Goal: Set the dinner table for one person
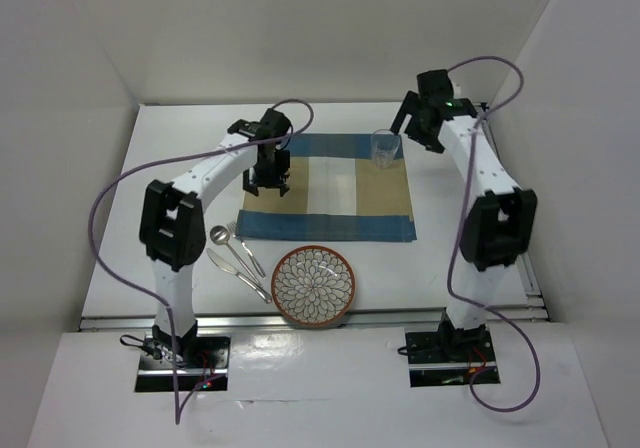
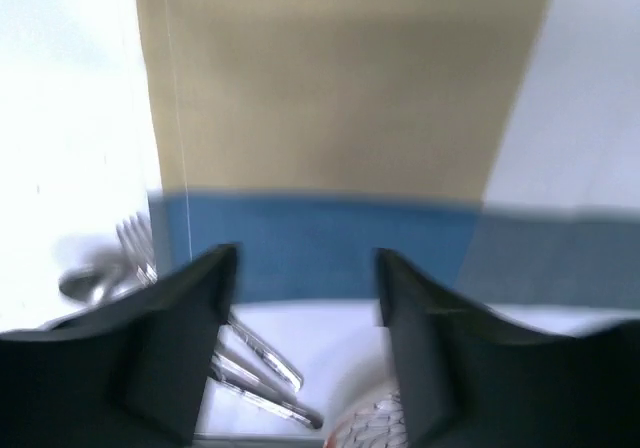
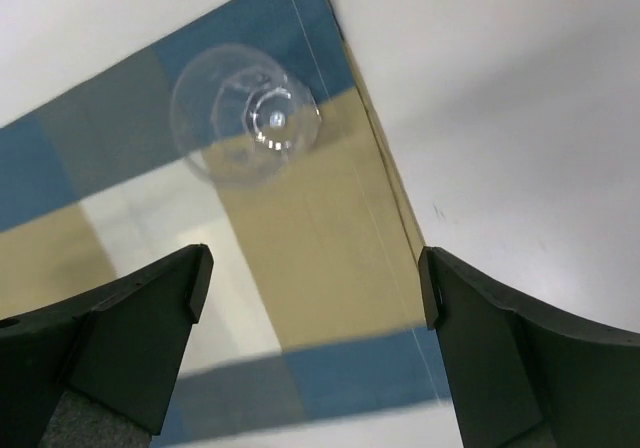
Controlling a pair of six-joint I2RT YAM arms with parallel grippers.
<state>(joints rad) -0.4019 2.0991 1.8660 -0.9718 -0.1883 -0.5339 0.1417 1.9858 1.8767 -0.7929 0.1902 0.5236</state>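
Observation:
The white dinner table (image 1: 150,198) carries a blue-and-tan striped placemat (image 1: 330,193) at its middle. A clear glass (image 1: 385,147) stands upright on the mat's far right corner; it also shows in the right wrist view (image 3: 247,115). A patterned plate with a red-brown rim (image 1: 314,285) lies near the front edge. A spoon, fork and knife (image 1: 238,256) lie left of the plate. My left gripper (image 1: 268,190) hovers open and empty over the mat's left part. My right gripper (image 1: 420,136) is open and empty just right of the glass.
A metal rail (image 1: 300,318) runs along the table's near edge. White walls enclose the table at the back and both sides. In the left wrist view the cutlery (image 2: 250,363) and the plate's rim (image 2: 370,423) lie below the mat's blue edge (image 2: 320,248).

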